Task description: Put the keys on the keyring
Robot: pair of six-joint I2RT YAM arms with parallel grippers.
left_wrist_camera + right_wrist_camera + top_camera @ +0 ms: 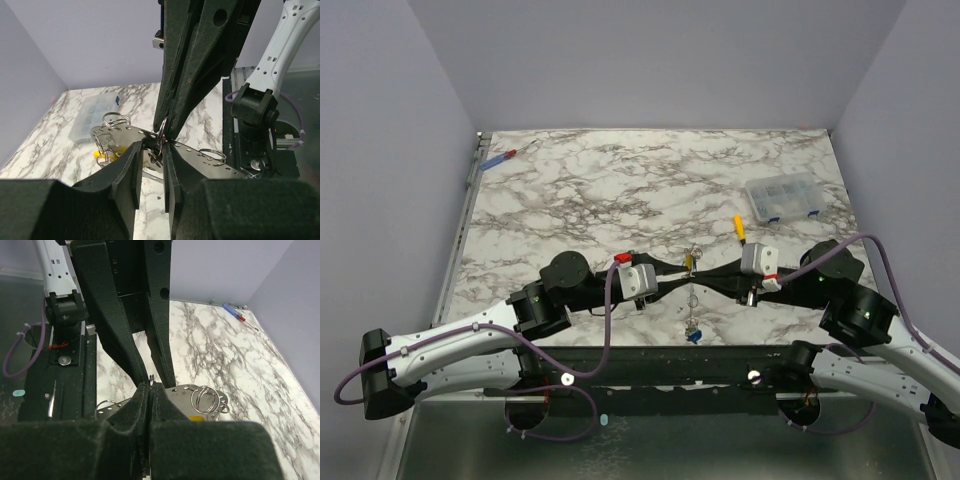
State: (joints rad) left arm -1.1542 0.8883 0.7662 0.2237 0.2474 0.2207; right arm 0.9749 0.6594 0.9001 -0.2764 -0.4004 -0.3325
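Your two arms reach inward from their bases, forearms close to level. The left gripper [676, 271] and right gripper [712, 272] meet tip to tip over the table, about midway along its near edge.

Your right pincer is squeezed flat, pad against pad, with a thin piece of wire showing at the tips. Your left pincer is only part-closed around a small ring. The yellow-capped key sits just beyond the tips, toward the far edge, its long axis running from the far edge toward the near edge, across the line of the fingers.

The keyring [693, 300] trails from the tips toward the near edge, its long axis the same way. The blue-capped key [694, 336] is at its near end, by the table's edge. In your wrist views, a perforated metal strip [125, 134] with small split rings crosses just behind the fingertips.
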